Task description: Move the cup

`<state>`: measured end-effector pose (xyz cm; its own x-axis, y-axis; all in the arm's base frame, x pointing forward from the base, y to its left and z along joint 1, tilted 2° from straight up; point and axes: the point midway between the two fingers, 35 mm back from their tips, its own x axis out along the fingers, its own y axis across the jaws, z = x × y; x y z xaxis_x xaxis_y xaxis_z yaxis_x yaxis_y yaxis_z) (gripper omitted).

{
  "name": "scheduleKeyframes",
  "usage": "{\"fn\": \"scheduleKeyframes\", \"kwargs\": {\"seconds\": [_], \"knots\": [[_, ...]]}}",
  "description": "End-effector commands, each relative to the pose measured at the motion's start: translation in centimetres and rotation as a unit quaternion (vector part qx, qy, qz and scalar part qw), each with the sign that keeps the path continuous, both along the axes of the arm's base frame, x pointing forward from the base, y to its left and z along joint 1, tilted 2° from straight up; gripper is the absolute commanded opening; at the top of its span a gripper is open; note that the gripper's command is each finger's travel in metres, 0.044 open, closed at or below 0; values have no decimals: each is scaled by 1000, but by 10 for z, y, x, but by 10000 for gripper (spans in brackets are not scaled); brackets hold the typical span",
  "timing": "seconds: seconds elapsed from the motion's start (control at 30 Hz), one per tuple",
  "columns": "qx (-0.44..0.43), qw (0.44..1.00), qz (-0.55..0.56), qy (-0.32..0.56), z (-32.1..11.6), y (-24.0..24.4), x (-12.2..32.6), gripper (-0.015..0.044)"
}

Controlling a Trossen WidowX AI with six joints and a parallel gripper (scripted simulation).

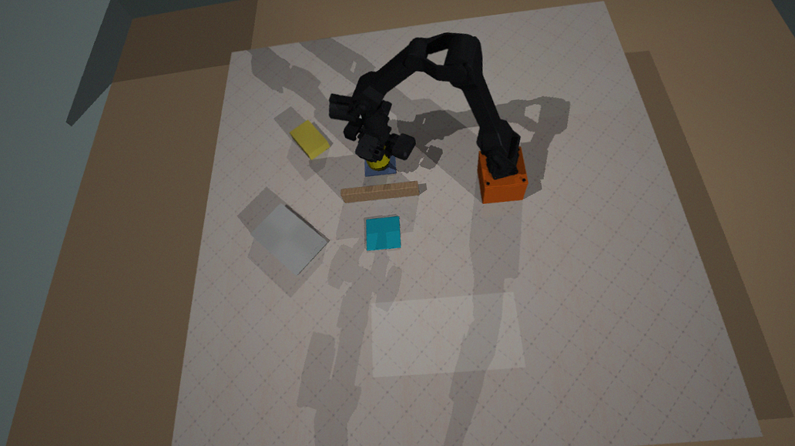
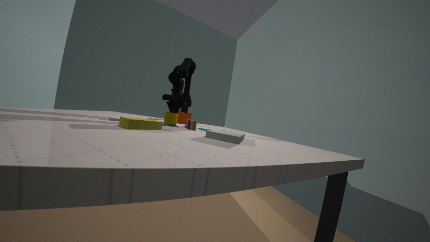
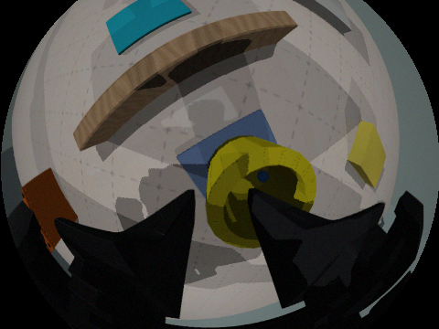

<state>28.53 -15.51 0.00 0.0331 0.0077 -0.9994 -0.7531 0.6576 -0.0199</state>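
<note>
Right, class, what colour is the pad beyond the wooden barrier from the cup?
Plain turquoise blue; the pad shows best from the top.

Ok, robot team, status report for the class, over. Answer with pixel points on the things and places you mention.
Gripper [image 1: 378,152] [image 2: 173,112] [image 3: 221,196] partly open at the rim, nothing gripped. Yellow cup [image 1: 379,165] [image 2: 170,119] [image 3: 221,164] upright on blue pad [image 1: 370,173] [image 2: 175,126] [image 3: 233,130]. Wooden barrier [image 1: 379,192] [image 2: 191,124] [image 3: 183,47] stands between it and teal pad [image 1: 382,233] [image 2: 205,129] [image 3: 146,20].
</note>
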Motion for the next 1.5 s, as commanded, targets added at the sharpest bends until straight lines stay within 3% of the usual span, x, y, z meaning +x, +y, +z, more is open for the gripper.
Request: {"fn": "scheduleKeyframes", "kwargs": {"seconds": [0.0,0.53,1.33,1.47], "knots": [[4,1000,2,6,-10,2,-3,167],[4,1000,2,6,-20,3,-4,167],[2,1000,1,4,-18,2,-3,0],[2,1000,1,4,-11,1,-2,0]]}}
